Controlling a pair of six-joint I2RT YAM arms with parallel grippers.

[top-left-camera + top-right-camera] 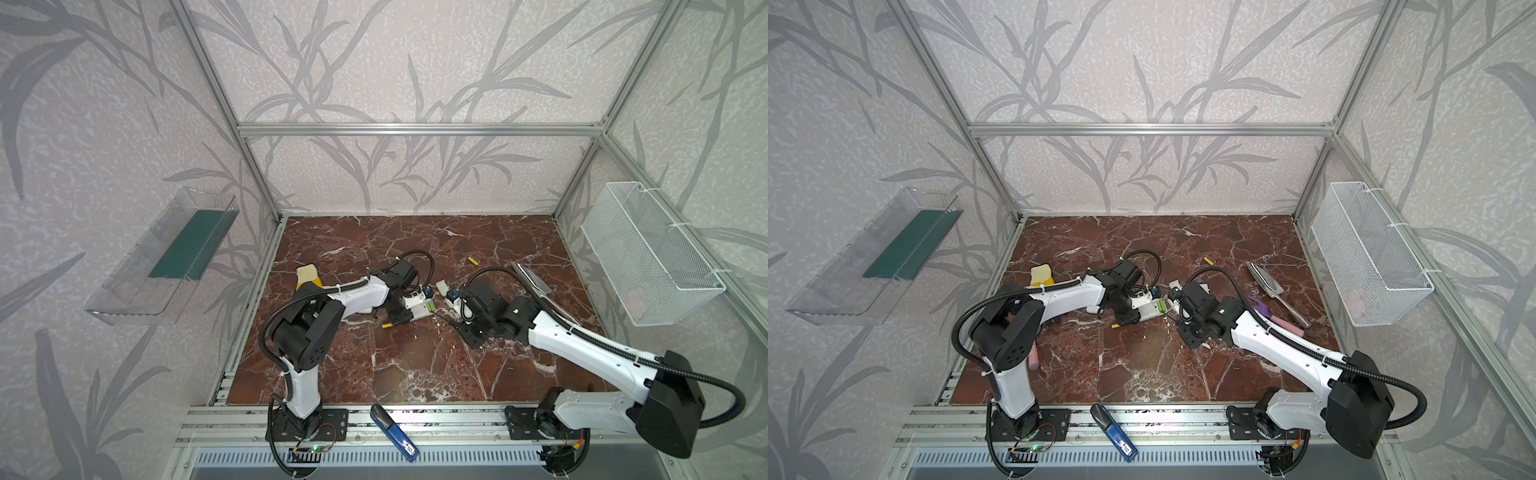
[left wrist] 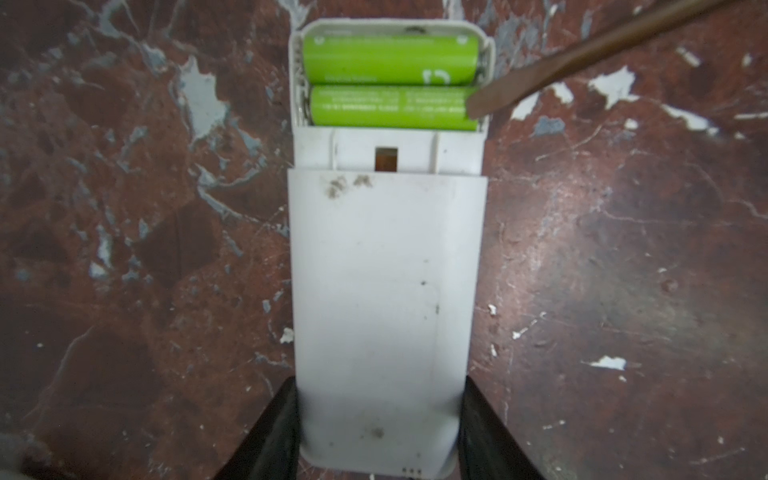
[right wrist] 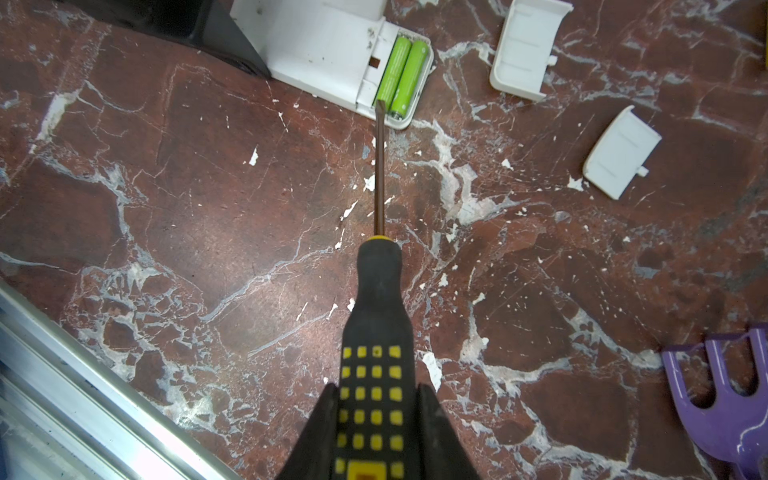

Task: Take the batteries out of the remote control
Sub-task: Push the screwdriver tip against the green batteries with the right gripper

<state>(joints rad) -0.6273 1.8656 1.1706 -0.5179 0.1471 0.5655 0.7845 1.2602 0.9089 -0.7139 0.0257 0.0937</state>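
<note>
My left gripper [image 2: 379,382] is shut on the white remote control [image 2: 386,270], which lies back up on the marble. Its end compartment is open, with two light green batteries [image 2: 390,58] side by side inside. My right gripper [image 3: 376,388] is shut on a black-and-yellow screwdriver [image 3: 377,299]. The screwdriver tip [image 3: 380,104] rests at the end of one green battery [image 3: 392,70]. In both top views the grippers [image 1: 409,307] [image 1: 457,309] face each other mid-table. One yellow battery [image 1: 472,261] lies loose behind them, another [image 1: 387,326] in front of the left gripper.
Two white battery covers [image 3: 528,45] [image 3: 621,151] lie beside the remote. A purple fork tool [image 3: 723,399] and a metal trowel [image 1: 534,278] sit to the right, a yellow sponge [image 1: 307,276] to the left. A wire basket [image 1: 652,253] hangs on the right wall. A blue tool [image 1: 395,432] lies on the front rail.
</note>
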